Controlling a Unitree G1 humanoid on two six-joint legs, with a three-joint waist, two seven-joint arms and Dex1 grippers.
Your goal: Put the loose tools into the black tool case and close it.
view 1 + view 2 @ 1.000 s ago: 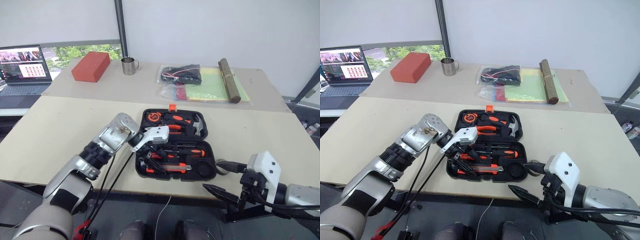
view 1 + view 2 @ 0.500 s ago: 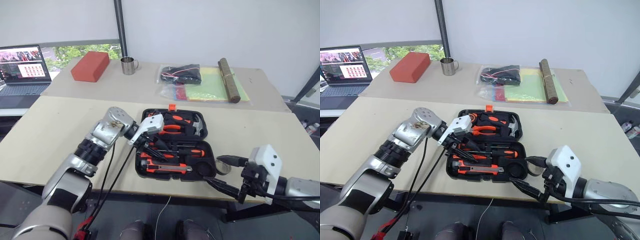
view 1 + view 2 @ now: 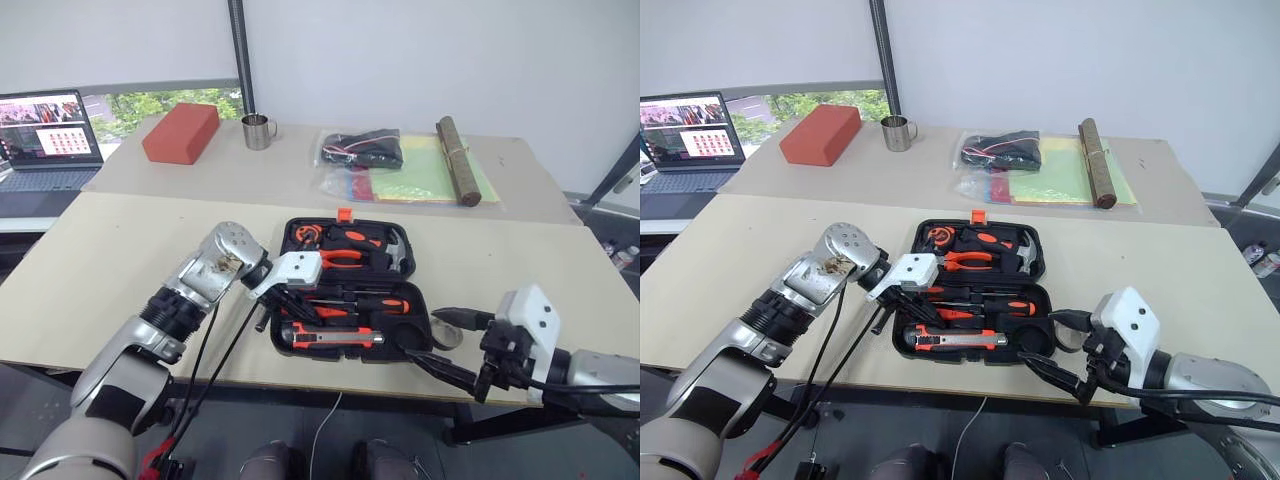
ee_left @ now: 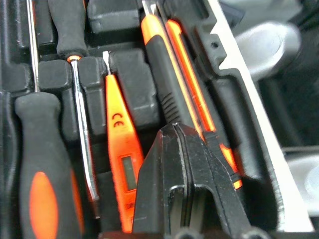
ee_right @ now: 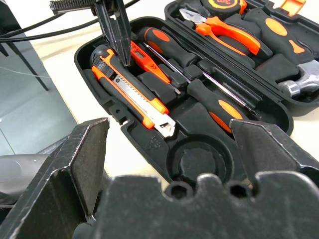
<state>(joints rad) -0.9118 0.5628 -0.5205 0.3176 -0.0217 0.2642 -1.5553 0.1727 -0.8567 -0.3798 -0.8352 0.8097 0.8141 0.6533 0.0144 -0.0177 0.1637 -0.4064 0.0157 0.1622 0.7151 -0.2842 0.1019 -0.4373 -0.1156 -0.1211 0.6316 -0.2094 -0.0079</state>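
The black tool case (image 3: 422, 300) lies open on the near table, orange latch (image 3: 345, 214) at its far edge. In its near half lie two screwdrivers (image 5: 164, 42) (image 5: 214, 102), the slim orange tester pen (image 4: 117, 144) and the utility knife (image 5: 132, 97). My left gripper (image 3: 288, 308) is shut with nothing in it, tips down between knife and pen at the case's left end. The round recess (image 5: 197, 159) holds nothing. A small grey tape roll (image 3: 447, 334) lies on the table right of the case, between the fingers of my open right gripper (image 3: 423, 335); I cannot tell whether they touch it.
Pliers (image 3: 345, 258), a tape measure and a hammer (image 3: 398, 255) sit in the case's far half. On the far table are a red block (image 3: 182, 131), a metal cup (image 3: 259, 131), a bagged black bundle (image 3: 365, 148) and a brown roll (image 3: 458, 160); a laptop (image 3: 48, 135) is on a separate surface to the left.
My left gripper's fingers have gone from open to shut, and it has shifted towards the case's left end. The tools in the case lie as before. The right gripper stays open.
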